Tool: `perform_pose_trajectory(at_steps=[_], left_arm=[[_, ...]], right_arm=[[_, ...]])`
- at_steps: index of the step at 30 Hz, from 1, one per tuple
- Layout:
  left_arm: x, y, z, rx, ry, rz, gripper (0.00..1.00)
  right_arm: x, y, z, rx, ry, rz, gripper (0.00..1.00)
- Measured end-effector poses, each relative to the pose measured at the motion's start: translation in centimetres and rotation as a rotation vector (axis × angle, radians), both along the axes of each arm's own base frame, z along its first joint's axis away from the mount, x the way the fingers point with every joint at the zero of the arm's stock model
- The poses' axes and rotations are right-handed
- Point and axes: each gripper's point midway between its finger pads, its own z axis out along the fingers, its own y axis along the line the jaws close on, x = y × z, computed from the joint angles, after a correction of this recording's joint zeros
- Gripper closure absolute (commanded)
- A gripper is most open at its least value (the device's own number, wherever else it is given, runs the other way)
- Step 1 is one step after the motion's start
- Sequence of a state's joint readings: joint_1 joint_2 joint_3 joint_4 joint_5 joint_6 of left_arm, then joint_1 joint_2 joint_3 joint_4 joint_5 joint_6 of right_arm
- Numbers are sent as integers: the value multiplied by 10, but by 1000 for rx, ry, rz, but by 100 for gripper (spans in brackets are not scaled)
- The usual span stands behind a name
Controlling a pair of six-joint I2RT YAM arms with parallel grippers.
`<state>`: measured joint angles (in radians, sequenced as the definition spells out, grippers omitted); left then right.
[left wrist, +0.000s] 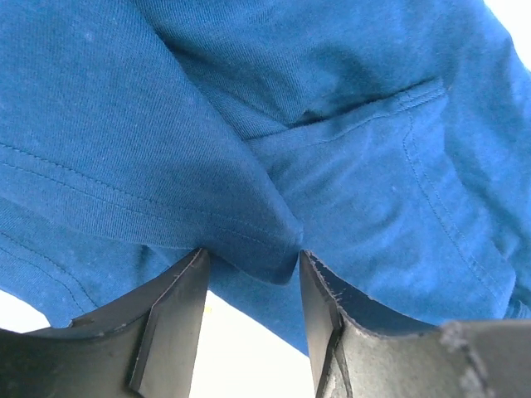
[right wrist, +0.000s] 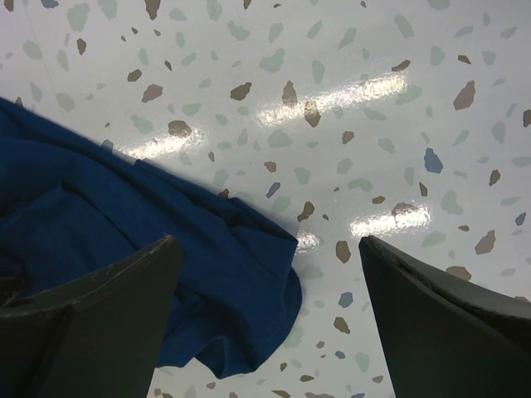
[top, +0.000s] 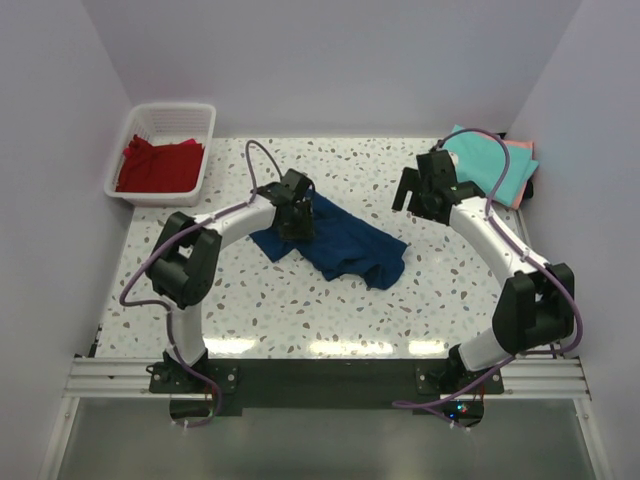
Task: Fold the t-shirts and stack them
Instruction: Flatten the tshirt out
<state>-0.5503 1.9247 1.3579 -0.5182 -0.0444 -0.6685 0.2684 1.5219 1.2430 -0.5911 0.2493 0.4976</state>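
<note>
The navy blue t-shirt (top: 340,243) lies crumpled in the middle of the table; its print is hidden. My left gripper (top: 297,222) is down on its upper left part. In the left wrist view its jaws are partly open, and a fold of the navy cloth (left wrist: 257,240) bulges between the fingertips (left wrist: 189,274), touching both. My right gripper (top: 425,195) is wide open and empty, above bare table to the right of the shirt's edge (right wrist: 249,298). A red t-shirt (top: 160,165) lies in the white basket (top: 205,150). A teal t-shirt (top: 490,160) lies on a salmon-pink one (top: 520,150) at the back right.
The white basket stands at the back left corner. White walls close in the table on the left, back and right. The speckled tabletop (top: 300,300) stretches from the shirt to the arm bases.
</note>
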Motion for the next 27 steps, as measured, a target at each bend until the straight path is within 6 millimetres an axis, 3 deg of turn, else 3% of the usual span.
perform_pose_trajectory(at_steps=[3, 6, 10, 11, 21, 22, 27], left_arm=[[0, 0, -4, 5, 8, -1, 48], [-1, 1, -10, 11, 19, 0, 57], [-2, 2, -16, 23, 30, -3, 88], [-1, 2, -16, 25, 29, -3, 92], [3, 16, -3, 93, -1, 30, 96], [4, 18, 3, 103, -11, 37, 100], [17, 25, 50, 111, -111, 74, 100]], right_arm=[[-1, 0, 1, 0, -2, -1, 7], [-1, -1, 1, -2, -3, -2, 7], [-2, -2, 3, -3, -8, -4, 7], [-2, -2, 3, -4, -10, -5, 7], [-5, -5, 3, -9, -10, -19, 8], [-6, -5, 1, -9, -7, -19, 8], [-12, -5, -7, -10, 12, -20, 8]])
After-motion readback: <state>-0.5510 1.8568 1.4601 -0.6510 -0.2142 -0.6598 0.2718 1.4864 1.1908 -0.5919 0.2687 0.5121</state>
